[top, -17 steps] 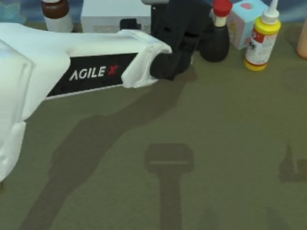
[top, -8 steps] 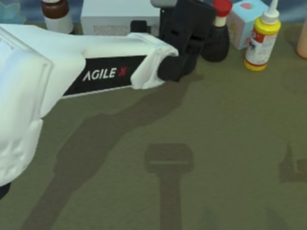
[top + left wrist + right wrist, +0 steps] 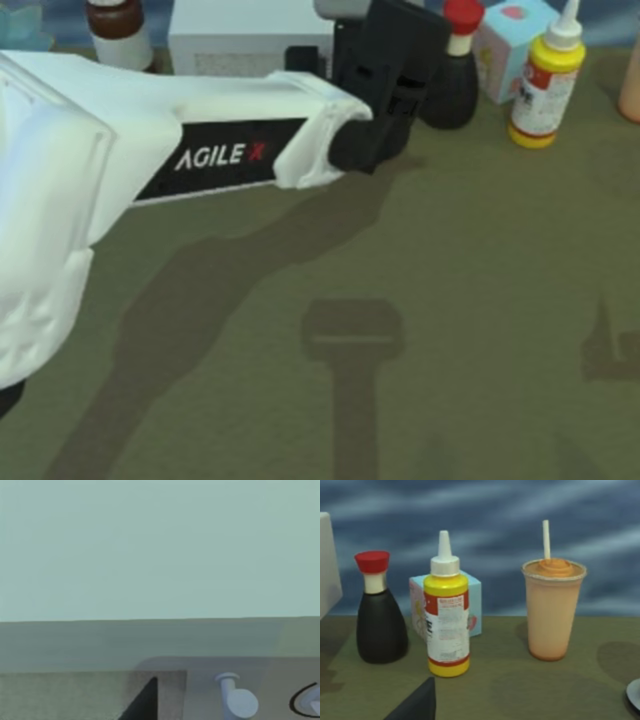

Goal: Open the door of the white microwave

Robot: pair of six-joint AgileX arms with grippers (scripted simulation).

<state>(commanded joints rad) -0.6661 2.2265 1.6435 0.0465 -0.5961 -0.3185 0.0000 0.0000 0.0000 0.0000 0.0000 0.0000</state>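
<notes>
The white microwave (image 3: 240, 30) stands at the table's back edge, left of centre. My left arm reaches across to it, and its black gripper (image 3: 390, 65) hangs over the microwave's right front corner. The left wrist view is pressed close to the front. It shows the door's speckled grey mesh window (image 3: 65, 697), the white handle (image 3: 236, 700) and the rim of a knob (image 3: 307, 705). The door looks flush with the front. A dark tip of the left gripper (image 3: 144, 704) lies over the mesh, left of the handle. My right gripper (image 3: 417, 705) is out of the top view.
Next to the microwave stand a soy sauce bottle with a red cap (image 3: 455, 70), a pale blue carton (image 3: 510, 35) and a yellow squeeze bottle (image 3: 545, 80). A peach drink cup with a straw (image 3: 554, 610) is farther right. A brown-capped jar (image 3: 118, 30) stands at the back left.
My left arm slid right and toward the microwave's right corner over the first half second. Since then it has hardly moved.
</notes>
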